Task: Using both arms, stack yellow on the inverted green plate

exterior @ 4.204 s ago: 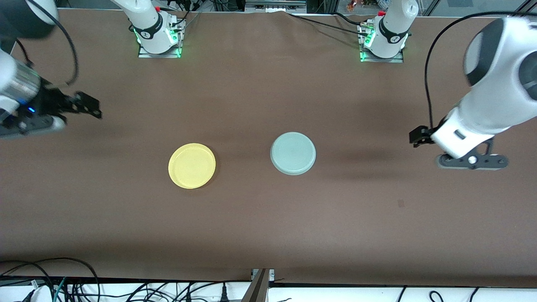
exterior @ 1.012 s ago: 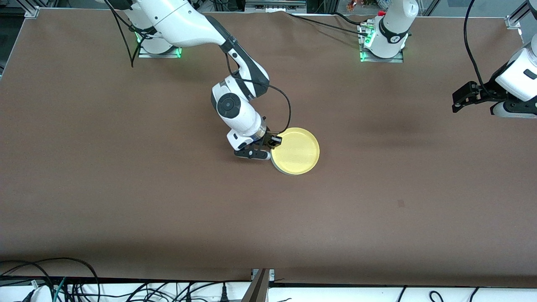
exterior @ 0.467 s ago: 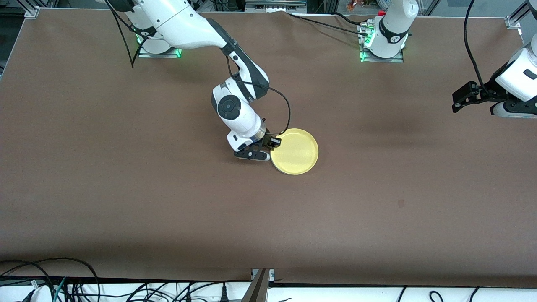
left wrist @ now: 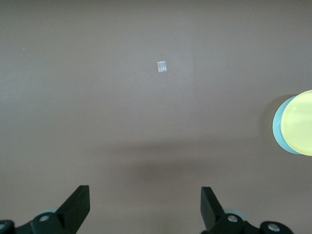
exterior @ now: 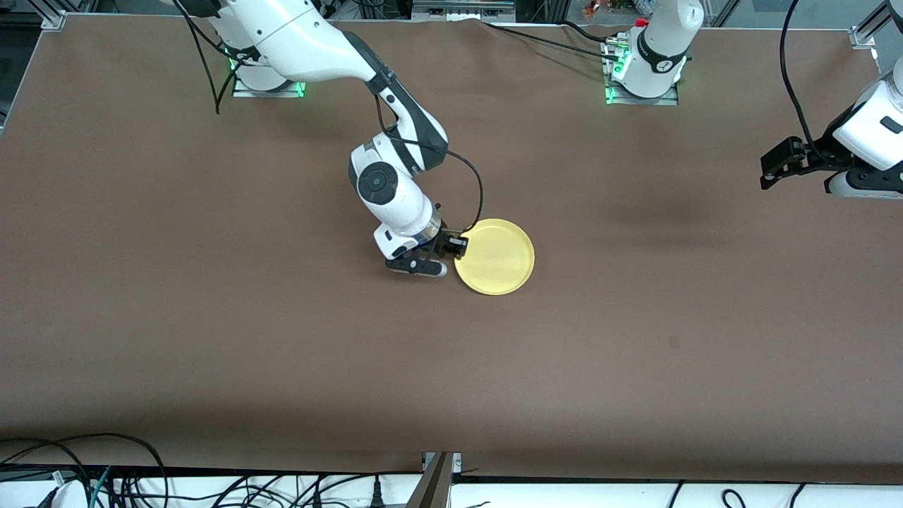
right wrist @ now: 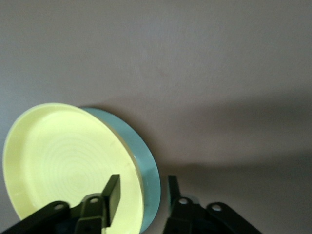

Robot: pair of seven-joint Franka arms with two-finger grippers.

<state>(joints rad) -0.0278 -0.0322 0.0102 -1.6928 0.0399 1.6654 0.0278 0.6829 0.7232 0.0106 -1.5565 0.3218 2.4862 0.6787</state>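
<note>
The yellow plate lies rim up on the inverted green plate, mid-table. The green plate is nearly hidden in the front view. It shows as a pale rim under the yellow plate in the right wrist view and the left wrist view. My right gripper is at the stack's edge toward the right arm's end. It is open, with one finger over the yellow plate and the other outside the green rim, neither pressing. My left gripper waits open and empty above the table's left arm's end.
Brown table cloth all round the stack. A small pale square mark lies on the cloth nearer the front camera, toward the left arm's end. Both arm bases stand along the table's robot edge.
The yellow plate, earlier beside the green one, now lies on it. In the last second the plate settled lower and my right gripper drew slightly back toward the right arm's end. Left arm had already drawn back.
</note>
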